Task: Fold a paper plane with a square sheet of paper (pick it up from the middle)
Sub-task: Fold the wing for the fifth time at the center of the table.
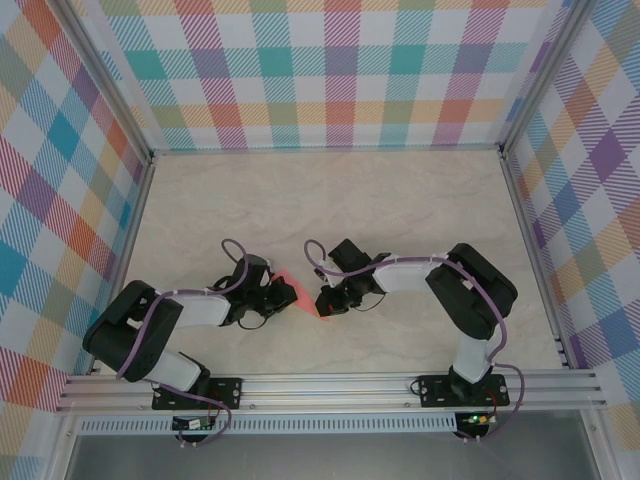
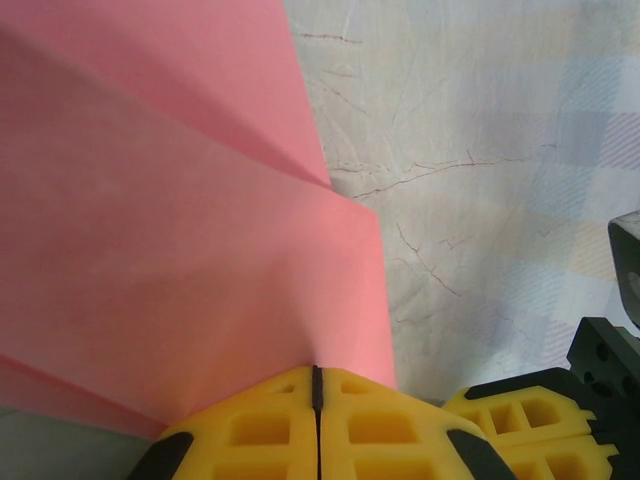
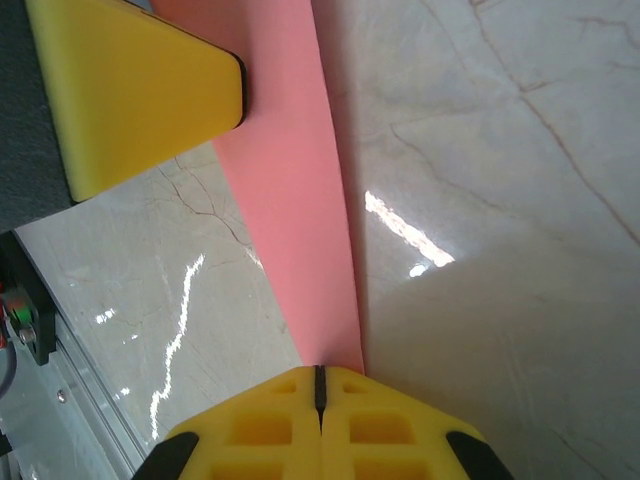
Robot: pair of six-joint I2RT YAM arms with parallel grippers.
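A folded sheet of thin salmon-pink paper (image 1: pixel 300 292) sits between the two arms, over the near half of the pale, marble-patterned worktop (image 1: pixel 330 190) and a little ahead of the arm bases. From above it shows as a small pink wedge, broader on the left arm's side and tapering to a point on the right arm's side. Whether any part of it rests on the worktop cannot be told.

The left arm's yellow, ribbed fingers (image 2: pixel 260 432) are pressed together, with only a thin dark seam between them, and they pinch the paper's lower edge in that seam. From there the paper fans up and to the left in overlapping layers. A sharp crease runs down from the upper left to a corner at its right edge.

The right arm's yellow fingers (image 3: pixel 385 432) are likewise pressed together and pinch the narrow end of the paper. In the right wrist view the paper rises from them as a slim strip toward the upper left, where one yellow finger of the left arm overlaps it. The two pairs of fingers stand close together, with the paper spanning the gap between them. Pastel plaid walls (image 1: pixel 340 70) enclose the worktop.
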